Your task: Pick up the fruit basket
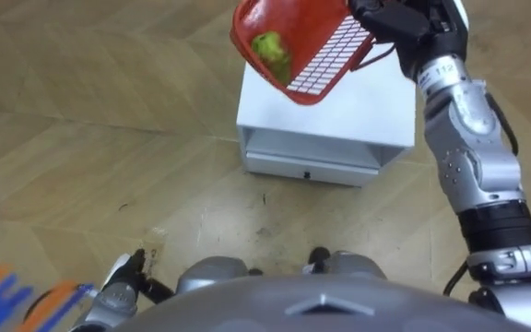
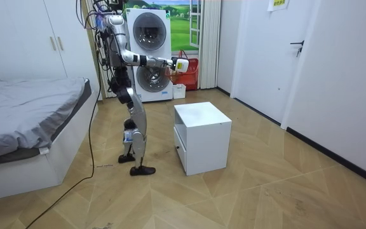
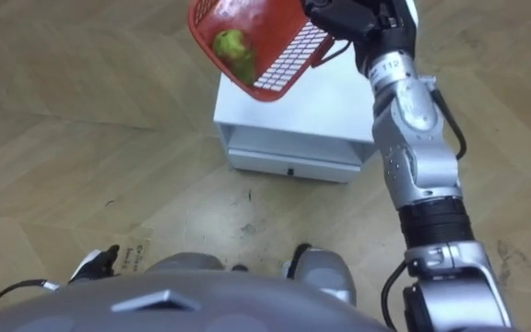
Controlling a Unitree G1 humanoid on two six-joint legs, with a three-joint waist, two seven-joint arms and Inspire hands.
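Left eye view puts the red fruit basket (image 1: 307, 41) at one o'clock, gripped by the right hand (image 1: 395, 20), clear above the white nightstand (image 1: 339, 120); it tips, so levelling the wrist should keep the green fruit (image 1: 271, 53) in.

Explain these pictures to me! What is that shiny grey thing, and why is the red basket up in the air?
That is a robot shaped like a person, standing on two legs. Two pictures come from cameras in its head, looking down, so you see its own arm and body from above. The third comes from a camera across the room and shows the whole robot beside a white cabinet, with a bed nearby. Its right hand holds the red fruit basket by the handle, tilted in the air over the cabinet. A green fruit sits inside the basket. Its left hand hangs low by its side.
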